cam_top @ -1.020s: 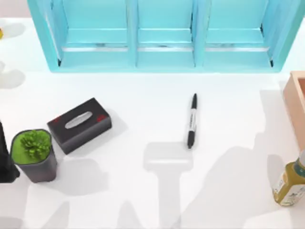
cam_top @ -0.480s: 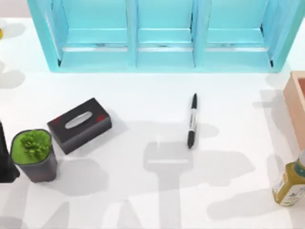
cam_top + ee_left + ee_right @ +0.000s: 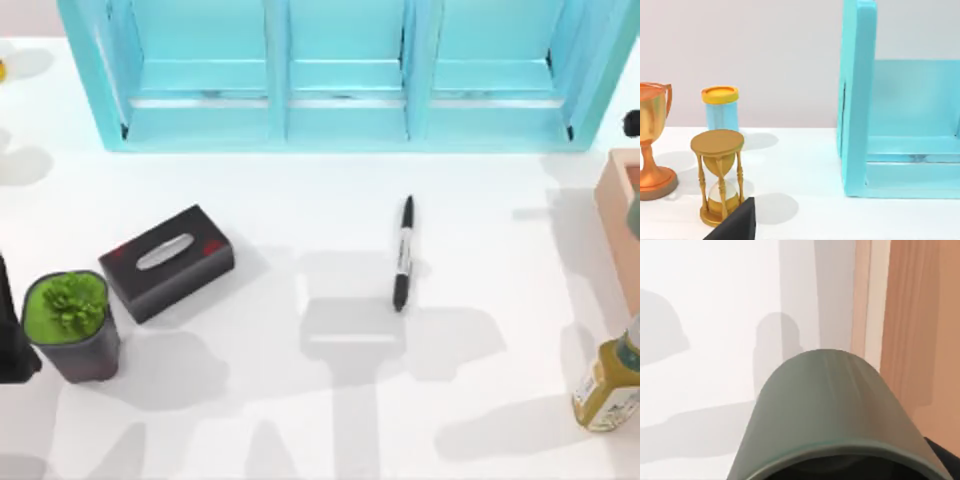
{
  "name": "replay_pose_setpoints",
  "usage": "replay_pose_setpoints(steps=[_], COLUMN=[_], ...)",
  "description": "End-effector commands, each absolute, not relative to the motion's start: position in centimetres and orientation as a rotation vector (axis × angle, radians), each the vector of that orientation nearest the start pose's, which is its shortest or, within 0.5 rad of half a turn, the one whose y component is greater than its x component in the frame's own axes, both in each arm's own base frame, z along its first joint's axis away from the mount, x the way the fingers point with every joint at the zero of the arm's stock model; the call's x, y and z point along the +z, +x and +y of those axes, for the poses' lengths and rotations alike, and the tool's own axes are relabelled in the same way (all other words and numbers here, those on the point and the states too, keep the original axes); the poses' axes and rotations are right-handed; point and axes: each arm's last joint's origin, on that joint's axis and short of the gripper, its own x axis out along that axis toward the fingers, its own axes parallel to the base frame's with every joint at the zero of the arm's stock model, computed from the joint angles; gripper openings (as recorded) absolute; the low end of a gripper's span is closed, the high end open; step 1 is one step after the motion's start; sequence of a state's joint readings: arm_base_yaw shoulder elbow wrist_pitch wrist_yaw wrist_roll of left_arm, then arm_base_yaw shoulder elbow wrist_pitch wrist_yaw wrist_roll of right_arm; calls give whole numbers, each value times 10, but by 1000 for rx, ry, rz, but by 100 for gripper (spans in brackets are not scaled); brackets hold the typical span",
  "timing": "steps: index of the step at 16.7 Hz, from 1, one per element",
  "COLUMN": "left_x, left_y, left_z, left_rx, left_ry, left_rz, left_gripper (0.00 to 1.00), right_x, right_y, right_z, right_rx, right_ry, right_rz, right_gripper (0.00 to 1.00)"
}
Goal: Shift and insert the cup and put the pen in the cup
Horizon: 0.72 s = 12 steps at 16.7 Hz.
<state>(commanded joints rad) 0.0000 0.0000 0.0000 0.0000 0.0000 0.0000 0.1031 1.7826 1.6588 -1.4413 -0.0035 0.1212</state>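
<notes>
The olive-grey cup point(image 3: 830, 410) looms close in the right wrist view, lifted off the white table with its shadow below. My right gripper is shut on it, and a dark finger point(image 3: 943, 458) shows at its side. In the top view a sliver of the cup point(image 3: 636, 214) hangs at the right edge over the wooden box, with a dark part of my right arm point(image 3: 632, 124) just behind. The black pen point(image 3: 403, 253) with a white band lies flat mid-table, pointing toward the shelf. My left arm point(image 3: 12, 335) stays parked at the left edge.
A turquoise shelf point(image 3: 345, 125) with three compartments spans the back. A black tissue box point(image 3: 167, 262) and a dark pot with a green plant point(image 3: 72, 325) stand at the left. A wooden box point(image 3: 620, 200) and a yellow-green bottle point(image 3: 610, 385) sit at the right. An hourglass point(image 3: 719, 177) and a trophy point(image 3: 652, 142) stand beside the shelf.
The arm shadows on the table have shifted. A dark part of the right arm and a sliver of the cup have come into the top view's right edge. The pen has not moved.
</notes>
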Motion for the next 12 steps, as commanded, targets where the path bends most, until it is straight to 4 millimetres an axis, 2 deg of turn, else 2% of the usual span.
replay_pose_setpoints(steps=[2, 4, 7, 9, 12], left_x=[160, 160, 160, 160, 160], left_y=[106, 106, 106, 106, 106], left_z=[-1, -1, -1, -1, -1], left_rx=[0, 0, 0, 0, 0], left_ry=[0, 0, 0, 0, 0], left_rz=[0, 0, 0, 0, 0], left_gripper=[100, 100, 100, 100, 100], right_x=[270, 245, 215, 210, 209], right_y=[346, 358, 369, 370, 369], right_z=[63, 96, 138, 145, 143], right_rx=[-10, -10, -7, -6, -9], right_ry=[16, 11, 9, 10, 14], right_rz=[1567, 1578, 1565, 1563, 1570], right_gripper=[0, 0, 0, 0, 0])
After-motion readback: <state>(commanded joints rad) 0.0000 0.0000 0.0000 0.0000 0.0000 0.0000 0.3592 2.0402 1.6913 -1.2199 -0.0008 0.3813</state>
